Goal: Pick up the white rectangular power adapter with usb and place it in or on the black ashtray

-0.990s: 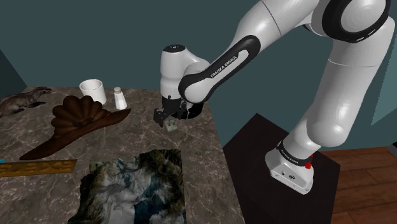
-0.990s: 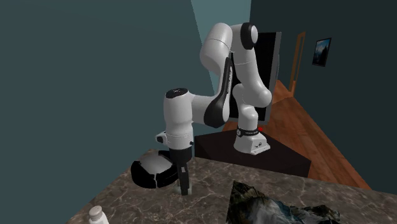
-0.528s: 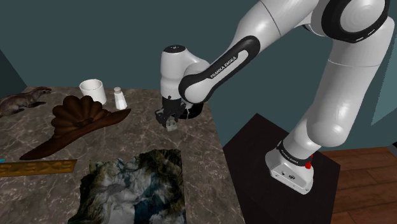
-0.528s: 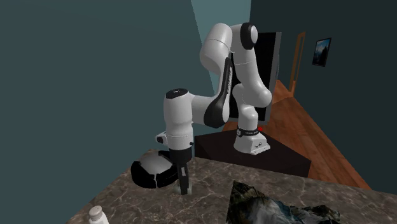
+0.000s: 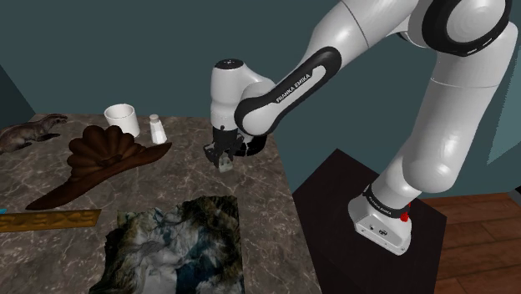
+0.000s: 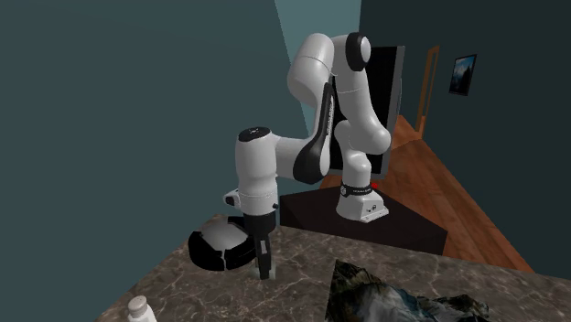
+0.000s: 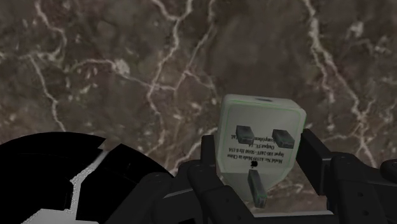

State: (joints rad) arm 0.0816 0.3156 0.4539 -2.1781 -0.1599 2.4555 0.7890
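White adapter, printed label and three plug prongs facing the wrist camera, is clasped on both sides by the black gripper, fingers closed against it, over the dark veined counter. Black ashtray sits just beside the gripper.

The end effector points down over the marble counter. Just beside it lies the black, white-patched ashtray.
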